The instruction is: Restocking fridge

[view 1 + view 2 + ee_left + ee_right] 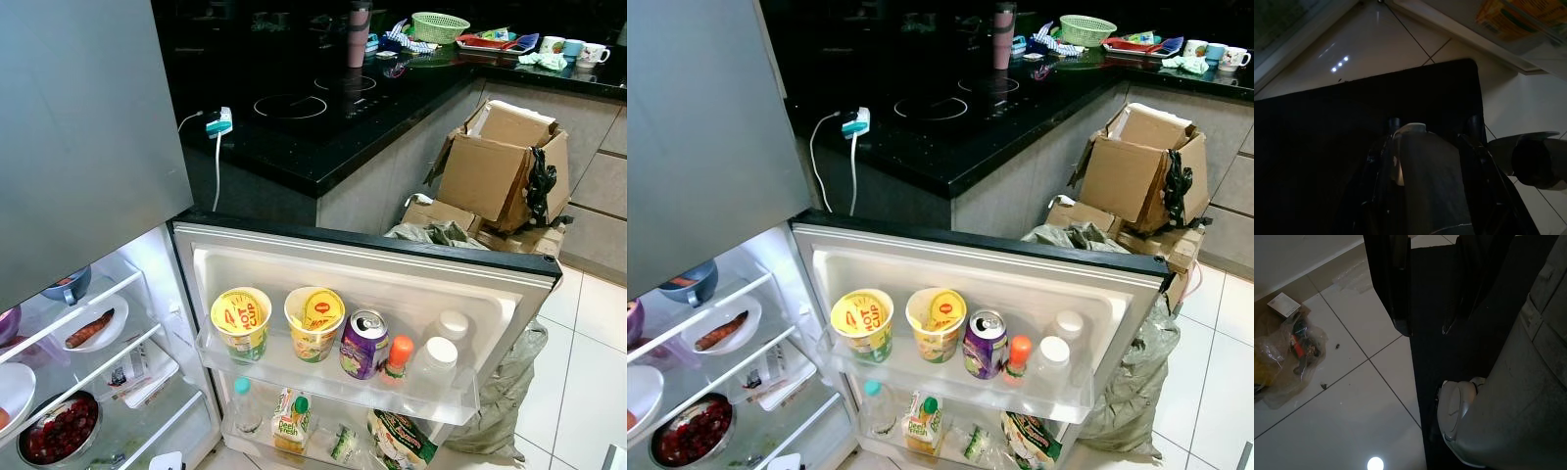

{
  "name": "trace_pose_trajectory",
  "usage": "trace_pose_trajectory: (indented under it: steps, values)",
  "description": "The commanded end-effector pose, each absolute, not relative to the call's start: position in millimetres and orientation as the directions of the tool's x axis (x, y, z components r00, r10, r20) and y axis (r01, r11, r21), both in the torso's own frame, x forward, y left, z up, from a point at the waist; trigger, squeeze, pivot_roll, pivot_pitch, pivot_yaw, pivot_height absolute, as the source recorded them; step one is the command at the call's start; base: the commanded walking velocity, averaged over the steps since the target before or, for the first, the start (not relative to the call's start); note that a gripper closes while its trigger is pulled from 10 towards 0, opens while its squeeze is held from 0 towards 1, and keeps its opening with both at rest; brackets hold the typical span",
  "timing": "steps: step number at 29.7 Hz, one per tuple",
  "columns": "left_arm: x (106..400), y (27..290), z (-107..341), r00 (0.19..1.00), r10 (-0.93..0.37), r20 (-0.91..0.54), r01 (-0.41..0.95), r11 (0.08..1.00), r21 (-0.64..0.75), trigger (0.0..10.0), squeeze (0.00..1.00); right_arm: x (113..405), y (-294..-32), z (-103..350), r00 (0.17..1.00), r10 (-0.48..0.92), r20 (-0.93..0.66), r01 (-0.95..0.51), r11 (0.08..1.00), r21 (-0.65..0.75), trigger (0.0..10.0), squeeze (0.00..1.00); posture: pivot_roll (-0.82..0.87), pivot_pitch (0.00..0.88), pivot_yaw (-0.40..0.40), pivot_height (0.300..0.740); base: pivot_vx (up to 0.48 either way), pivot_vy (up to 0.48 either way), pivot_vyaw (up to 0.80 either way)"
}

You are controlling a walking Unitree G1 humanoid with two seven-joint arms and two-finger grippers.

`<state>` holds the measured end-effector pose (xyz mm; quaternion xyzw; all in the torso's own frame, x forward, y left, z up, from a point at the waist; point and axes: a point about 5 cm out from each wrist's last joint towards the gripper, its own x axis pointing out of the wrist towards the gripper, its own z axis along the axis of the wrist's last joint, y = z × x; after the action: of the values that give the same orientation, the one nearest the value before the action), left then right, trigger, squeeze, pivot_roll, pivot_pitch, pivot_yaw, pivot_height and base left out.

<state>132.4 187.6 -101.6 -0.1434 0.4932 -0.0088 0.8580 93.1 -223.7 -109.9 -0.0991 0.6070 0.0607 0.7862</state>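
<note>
An open fridge door (362, 259) fills the lower centre of the head view, its upper rack lined with two yellow noodle cups (241, 321), a purple drink can (364, 343), an orange-capped bottle (397, 357) and two white-capped bottles (436, 360). The rack below holds a juice carton (291, 421) and packets, cut off by the frame's bottom edge. At lower left, the lit fridge shelves (93, 343) carry a plate with a reddish piece of food (90, 328) and a bowl of dark red fruit (61, 431).

Across the top runs a black bench (323, 117) with an induction hob, a white charger (219, 121), a green basket (440, 26) and cups at upper right. Torn cardboard boxes (500, 166) stand on the pale tiled floor (578, 372) at right, behind the door.

The right wrist view looks down at the tiles, where the right hand (1424, 328) hangs with its two black fingers apart and empty; a crumpled clear bag of rubbish (1288, 352) lies at left.

The left wrist view is very dark: the left hand (1435, 127) is barely traceable against a black mat, and whether it is open or closed cannot be told. A yellow package edge (1518, 17) shows at upper right.
</note>
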Motion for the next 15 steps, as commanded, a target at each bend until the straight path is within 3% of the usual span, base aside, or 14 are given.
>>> trace_pose_trajectory:
  steps: [1,15]
  values:
    - [127.8,180.9,-104.1,0.49,-0.179,-0.853,-0.125,0.954,-0.272,10.0,0.0,91.9,-224.0,-110.1,0.249,-0.021,-0.968,-0.229,0.97,-0.08,10.0,0.0,-0.05,0.0,-0.007,0.74,0.0,-0.368,0.0]
    - [125.0,182.1,-104.9,0.483,-0.179,-0.857,-0.136,0.952,-0.276,10.0,0.0,91.9,-221.4,-110.7,0.245,-0.013,-0.969,-0.239,0.968,-0.074,10.0,0.0,-0.05,0.0,-0.006,0.74,0.0,-0.419,0.0]
